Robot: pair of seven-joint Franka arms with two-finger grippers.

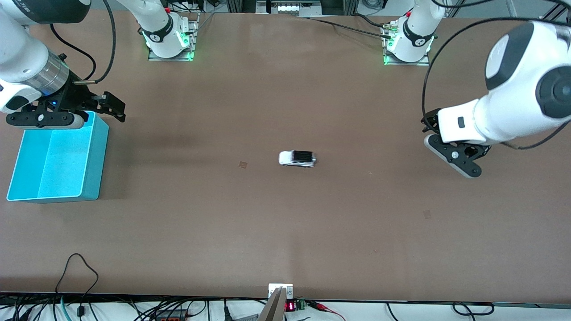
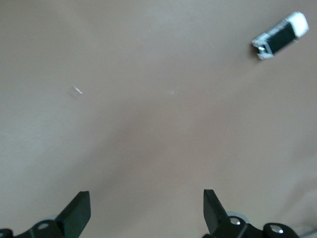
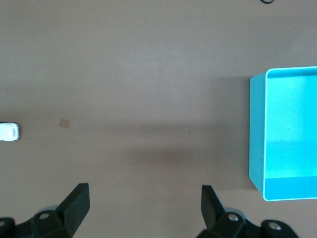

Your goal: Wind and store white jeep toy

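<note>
With the right arm waiting and the left arm moving, spread-fingered left gripper (image 2: 143, 210) and right gripper (image 3: 143, 206) empty, approach the white jeep toy (image 1: 297, 158) squarely and grip across its narrow body sides, well apart from the blue bin (image 1: 26, 196)

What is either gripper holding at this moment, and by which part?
Nothing. The left gripper and right gripper are both open and empty; the small white jeep toy with a black roof sits alone on the brown table.

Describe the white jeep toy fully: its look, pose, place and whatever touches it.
The white jeep toy is a tiny boxy car with a glossy white body, probably plastic, a black ribbed roof panel and dark wheels. It stands upright on its wheels on the bare brown table, near the middle, its length running toward the arms' ends of the table. Nothing but the table touches it: the left gripper and right gripper are both open and well away from it.
</note>
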